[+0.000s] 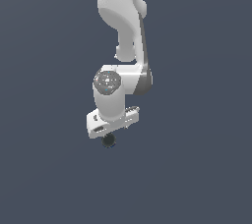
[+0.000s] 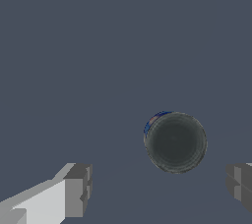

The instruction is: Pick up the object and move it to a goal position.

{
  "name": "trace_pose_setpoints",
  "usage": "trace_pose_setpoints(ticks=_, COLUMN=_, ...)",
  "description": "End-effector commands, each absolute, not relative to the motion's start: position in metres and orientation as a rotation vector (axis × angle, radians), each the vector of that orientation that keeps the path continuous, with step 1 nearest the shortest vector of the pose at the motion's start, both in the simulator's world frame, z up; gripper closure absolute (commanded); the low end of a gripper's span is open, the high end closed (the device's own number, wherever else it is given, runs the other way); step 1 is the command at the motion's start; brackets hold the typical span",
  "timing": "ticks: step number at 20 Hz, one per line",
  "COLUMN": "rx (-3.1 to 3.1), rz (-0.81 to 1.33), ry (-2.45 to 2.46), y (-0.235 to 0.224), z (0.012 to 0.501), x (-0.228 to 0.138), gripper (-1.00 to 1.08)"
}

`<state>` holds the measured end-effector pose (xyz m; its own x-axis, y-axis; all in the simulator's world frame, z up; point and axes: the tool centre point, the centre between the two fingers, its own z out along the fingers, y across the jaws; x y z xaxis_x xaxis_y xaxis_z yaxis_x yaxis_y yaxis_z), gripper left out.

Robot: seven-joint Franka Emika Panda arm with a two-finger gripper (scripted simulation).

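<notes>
While the arm [image 1: 123, 31] hangs straight down over the plain grey desk [image 1: 44, 169], its pincer [image 2: 156, 188] stands wide open, gripping nothing; the wrist view shows both fingers [image 2: 76, 191] spread apart with bare surface between them.

From the exterior view, the object [image 1: 108, 140], a small dark round thing, peeks out just under the white head of the pincer [image 1: 112, 130], so the hand is nearly above it. It rests on the desk and looks untouched.

In the wrist view the object [image 2: 175, 142] does not lie on the line between the fingertips. It sits off that line and nearer one finger than the other, so the hand seems not yet squared up.

To do this step well, I would say the hand should first slide sideways until the round thing is midway between the fingers, then come straight down before squeezing. Closing now would likely catch it off-centre, and something so round and squat could roll or squirt away. How high the fingertips are above the desk I cannot tell. No goal marker shows in either view.
</notes>
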<state>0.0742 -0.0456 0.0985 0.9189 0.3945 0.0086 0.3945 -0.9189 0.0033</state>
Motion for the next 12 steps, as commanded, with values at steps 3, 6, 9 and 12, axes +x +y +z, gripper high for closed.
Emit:
trace_pose_setpoints(ticks=3, rx=3.057, rz=0.007, ry=0.720, y=-0.063, z=0.080, x=0.081, gripper=-0.92)
trace_pose_setpoints(ticks=6, rx=3.048, rz=0.003, ry=0.758, y=-0.072, z=0.072, x=0.084, gripper=-0.92)
trace_pose_setpoints(ticks=9, rx=3.042, rz=0.001, ry=0.782, y=-0.077, z=0.066, x=0.085, gripper=-0.92)
trace_pose_setpoints(ticks=12, rx=3.040, rz=0.000, ry=0.794, y=-0.079, z=0.064, x=0.086, gripper=-0.92)
